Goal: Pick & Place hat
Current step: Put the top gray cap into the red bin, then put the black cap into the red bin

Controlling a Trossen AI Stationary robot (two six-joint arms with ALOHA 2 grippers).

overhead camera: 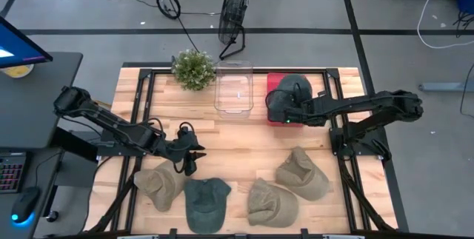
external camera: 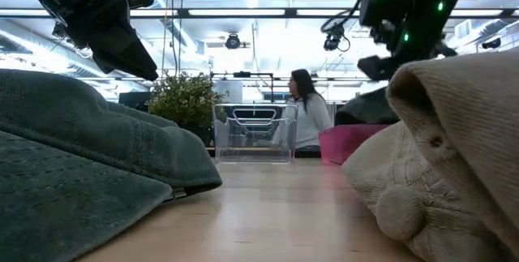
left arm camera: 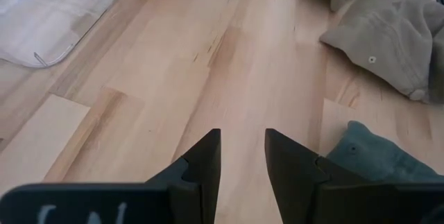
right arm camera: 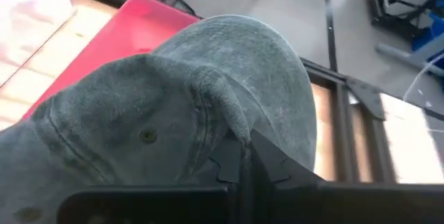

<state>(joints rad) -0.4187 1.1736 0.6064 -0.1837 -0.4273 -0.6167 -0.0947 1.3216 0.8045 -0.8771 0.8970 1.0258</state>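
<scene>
Nearest the lens in the low view we get a dark green hat [external camera: 81, 156] filling the left foreground and a tan hat [external camera: 454, 148] filling the right. The task hat, a grey-green hat [overhead camera: 291, 91], sits on the red bin [overhead camera: 275, 81] at the far right part of the table [overhead camera: 244, 139]. Right gripper [overhead camera: 284, 113] is clenched on its fabric; in the right wrist view we see the fingers [right arm camera: 239, 158] pinched together on a fold of the grey-green hat [right arm camera: 201, 106], with the red bin [right arm camera: 118, 30] under it.

Just beside the bin, a clear plastic container [overhead camera: 233, 87]; beside that, a small potted plant [overhead camera: 194, 69].

Near edge row: a tan hat [overhead camera: 158, 183], the dark green hat [overhead camera: 205, 202], two more tan hats [overhead camera: 270, 202] [overhead camera: 301, 172].

Left gripper [overhead camera: 191, 154] hovers above the wood near the leftmost tan hat, fingers [left arm camera: 205, 165] parted, nothing held.

A person [external camera: 308, 116] shows in the room behind; a fan [overhead camera: 233, 17] stands on the floor.
</scene>
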